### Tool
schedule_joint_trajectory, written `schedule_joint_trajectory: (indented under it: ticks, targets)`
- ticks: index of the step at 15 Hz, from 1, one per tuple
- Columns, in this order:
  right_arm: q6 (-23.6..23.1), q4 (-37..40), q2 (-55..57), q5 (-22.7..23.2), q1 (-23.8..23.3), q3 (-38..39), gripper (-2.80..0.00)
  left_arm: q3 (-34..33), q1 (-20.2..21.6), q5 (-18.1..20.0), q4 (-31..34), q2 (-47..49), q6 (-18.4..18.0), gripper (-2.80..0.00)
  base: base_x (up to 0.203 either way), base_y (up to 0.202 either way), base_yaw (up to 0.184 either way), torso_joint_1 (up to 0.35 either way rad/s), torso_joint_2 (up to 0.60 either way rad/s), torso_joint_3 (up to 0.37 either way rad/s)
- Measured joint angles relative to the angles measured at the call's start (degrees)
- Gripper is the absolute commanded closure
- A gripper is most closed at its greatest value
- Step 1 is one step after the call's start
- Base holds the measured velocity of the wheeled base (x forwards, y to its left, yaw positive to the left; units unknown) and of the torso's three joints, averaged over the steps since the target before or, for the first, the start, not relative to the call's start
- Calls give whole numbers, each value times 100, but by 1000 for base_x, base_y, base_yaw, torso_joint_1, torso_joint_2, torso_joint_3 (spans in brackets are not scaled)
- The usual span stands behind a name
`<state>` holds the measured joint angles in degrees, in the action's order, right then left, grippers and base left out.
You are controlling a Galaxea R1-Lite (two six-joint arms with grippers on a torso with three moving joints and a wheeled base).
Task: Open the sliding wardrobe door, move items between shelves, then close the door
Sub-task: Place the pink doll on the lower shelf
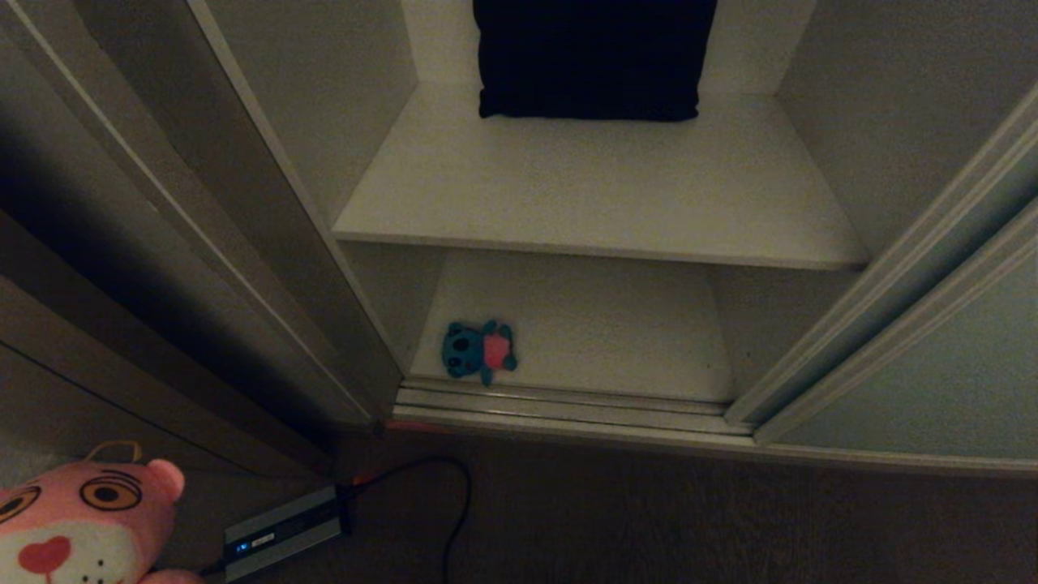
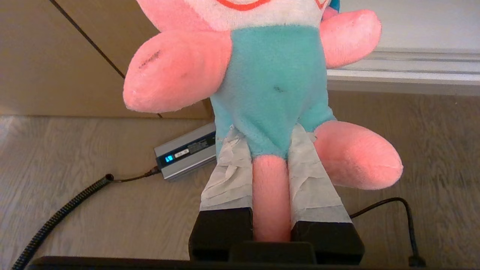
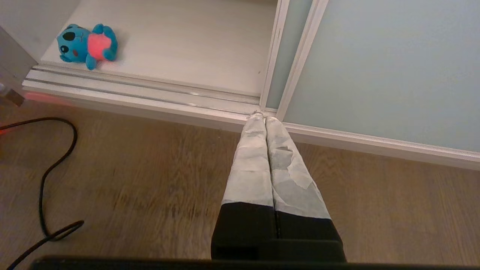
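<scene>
We are holding the pink plush toy (image 2: 277,93) in our left gripper (image 2: 272,150), the taped fingers (image 2: 228,176) pinching narrowly on one of its legs while the teal shirt and the other limbs are sticking out beyond the tips. In the head view only the toy's face is showing, low at our left. Beyond the held toy, on the wooden floor (image 2: 93,210), a grey power brick (image 2: 185,152) with a small blue light is lying, its cable (image 2: 56,217) trailing off to one side.

Our right gripper (image 3: 265,123) is hanging over the floor with its fingers pressed together and gripping nothing. Its tips are pointing at the floor track (image 3: 150,95), just beside the foot of the sliding wardrobe door (image 3: 393,63), which is standing pushed aside and leaving the interior open.

The teal-blue plush toy (image 3: 87,45) is lying on the lower shelf (image 3: 180,52), well apart from the right gripper, close to the track and near the wardrobe's side wall. Above it, the upper shelf (image 1: 600,195) is carrying a dark folded cloth (image 1: 592,57) at its back.
</scene>
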<state>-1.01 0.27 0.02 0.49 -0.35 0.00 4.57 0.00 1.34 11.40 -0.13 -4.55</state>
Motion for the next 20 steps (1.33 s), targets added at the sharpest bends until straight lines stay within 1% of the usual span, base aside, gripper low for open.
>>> schedule_joint_trajectory:
  ticks: [13,20]
  targets:
    - [-2,0,0,2,0,0,0,9,0,9,12,2,15,0,0,0,0,2,2,-189]
    - [-1,1,0,1,0,0,0,8,0,0,4,4,127,0,0,0,0,3,1,-196]
